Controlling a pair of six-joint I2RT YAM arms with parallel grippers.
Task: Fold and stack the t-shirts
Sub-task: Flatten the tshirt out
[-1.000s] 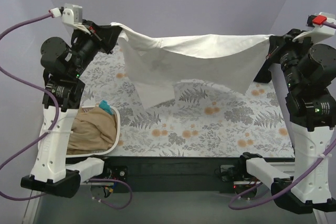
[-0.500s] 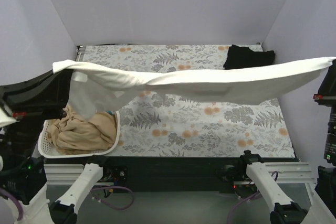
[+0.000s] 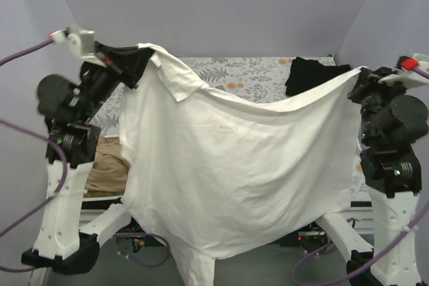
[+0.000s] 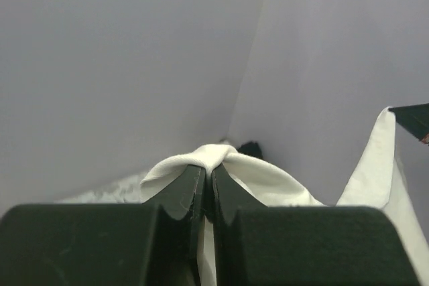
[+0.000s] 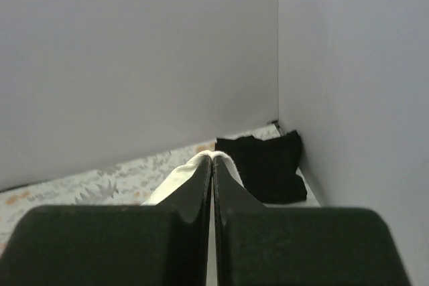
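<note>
left gripper [image 4: 208,171]: we pinch the white t-shirt [image 3: 228,165] | right gripper [image 5: 212,161]: we pinch its other end | shirt hangs spread between | black t-shirt [image 3: 312,73]: far right

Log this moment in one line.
both jaws: shut on white shirt | white shirt: hangs spread between them | black shirt: far right corner

Light: soft, even light is falling from above on the white t-shirt [image 3: 228,165], and its creases are reading clearly.
Shadows: faint grey shading is lying in its folds; below its hem the picture is getting dim.
Blur: left of the shirt, the left arm [image 3: 67,138] is looking slightly smeared.
Wrist views: the left gripper [image 4: 206,173] and the right gripper [image 5: 212,164], in front of the shirt, are appearing dark, soft and nearly featureless.
</note>
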